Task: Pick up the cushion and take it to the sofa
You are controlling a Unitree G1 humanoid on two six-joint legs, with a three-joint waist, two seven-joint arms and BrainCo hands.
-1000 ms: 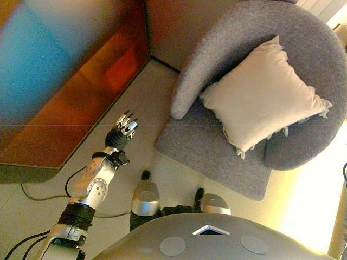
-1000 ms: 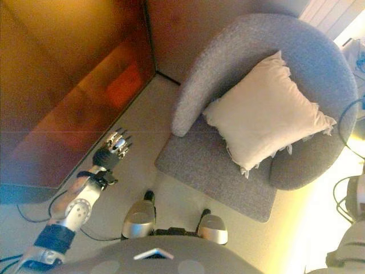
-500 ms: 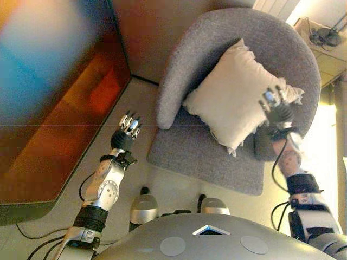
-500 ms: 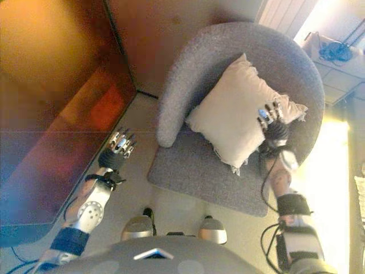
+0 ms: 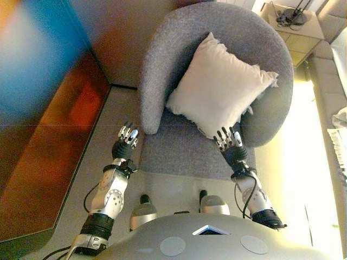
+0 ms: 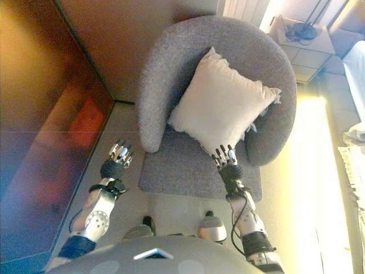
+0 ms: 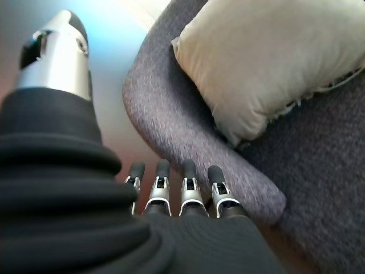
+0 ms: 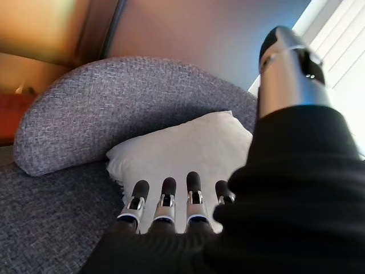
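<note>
A cream square cushion [image 5: 219, 86] leans against the back of a grey round armchair [image 5: 162, 65]. It also shows in the left wrist view [image 7: 268, 63] and the right wrist view [image 8: 188, 154]. My right hand [image 5: 230, 146] is open over the seat, just in front of the cushion's lower corner, not touching it. My left hand [image 5: 126, 142] is open beside the chair's left arm, above the floor. In the wrist views the left hand [image 7: 182, 191] and right hand [image 8: 171, 211] show straight fingers.
A dark reddish cabinet front [image 5: 49, 141] runs along the left. A small side table [image 5: 293, 24] with cables stands behind the chair at the upper right. A pale sofa edge [image 5: 339, 81] shows at the far right.
The camera has shifted, so the chair sits more centred. My right hand has dropped from the cushion's right corner to in front of its lower corner. My left hand stays beside the chair.
</note>
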